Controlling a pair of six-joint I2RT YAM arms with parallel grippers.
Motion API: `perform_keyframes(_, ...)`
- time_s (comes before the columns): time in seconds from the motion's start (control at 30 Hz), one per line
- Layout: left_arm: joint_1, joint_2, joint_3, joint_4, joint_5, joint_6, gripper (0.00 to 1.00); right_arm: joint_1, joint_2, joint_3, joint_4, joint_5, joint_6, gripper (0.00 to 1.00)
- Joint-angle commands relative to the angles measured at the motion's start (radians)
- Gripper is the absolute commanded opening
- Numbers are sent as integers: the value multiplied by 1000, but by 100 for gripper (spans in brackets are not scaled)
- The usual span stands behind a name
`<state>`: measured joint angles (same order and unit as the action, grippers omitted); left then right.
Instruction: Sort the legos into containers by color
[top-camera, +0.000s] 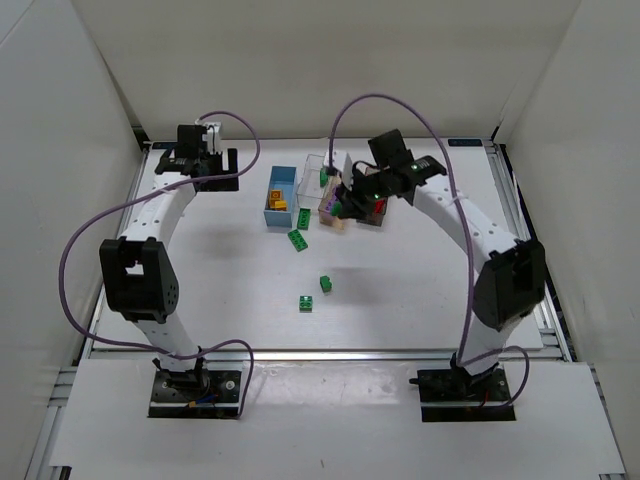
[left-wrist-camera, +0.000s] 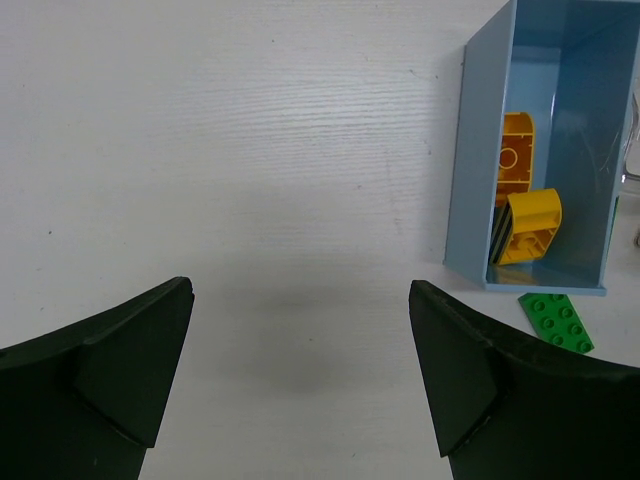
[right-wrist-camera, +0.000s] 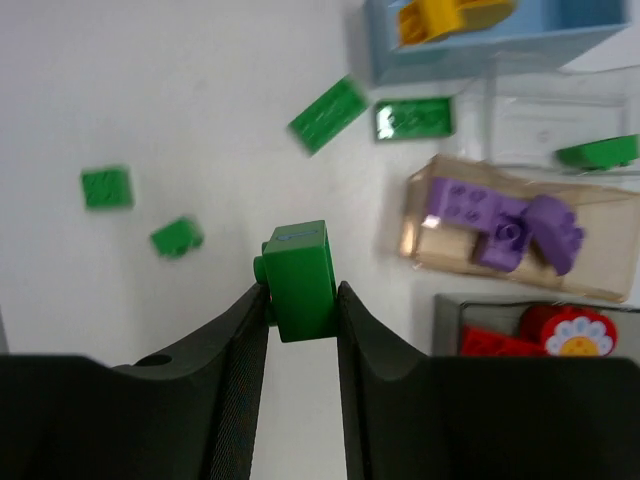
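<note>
Legos (top-camera: 306, 303) are, by my judgement, more than half sorted. The yellow bricks (left-wrist-camera: 525, 215) lie in the blue bin (left-wrist-camera: 475, 150), the purple bricks (right-wrist-camera: 500, 225) in the peach bin (right-wrist-camera: 415, 235), and the red bricks (right-wrist-camera: 495, 343) in the dark grey bin (right-wrist-camera: 447, 315). One green piece (right-wrist-camera: 598, 152) is already inside the clear bin (right-wrist-camera: 540, 100).

What is left seems to be only green. On the tabletop (left-wrist-camera: 250, 150) I see a green plate (right-wrist-camera: 327, 113) and a second green plate (right-wrist-camera: 413, 119) just beside the bins. Two small green blocks (right-wrist-camera: 106, 187) lie well apart from them.

My right end effector (right-wrist-camera: 300, 295) is clenched on a green brick (right-wrist-camera: 298, 265), with both fingers pressing its sides. It holds the brick above the tabletop, near the bins but not over the clear one. I judge this brick must go there next.

My left end effector (left-wrist-camera: 300, 295) is spread wide and holds nothing. It hangs above the tabletop, to the side of the blue bin.
</note>
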<state>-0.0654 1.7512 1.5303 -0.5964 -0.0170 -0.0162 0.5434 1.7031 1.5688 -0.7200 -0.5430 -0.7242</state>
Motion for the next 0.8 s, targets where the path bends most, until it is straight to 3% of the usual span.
perform_keyframes(0.0,16,-16,31,-46,11,-24,99,-28,134,134,111,0,228,11)
perform_keyframes(0.1,53,-36,5,-49,107,-28,99,-45,278,298,178,37,405,11)
perform_keyframes(0.37,99,-27,44,-129,85,12,99,-51,643,751,287,174,678,10)
perform_keyframes(0.77,98,-33,44,-134,55,35,99,-54,807,906,271,236,689,12)
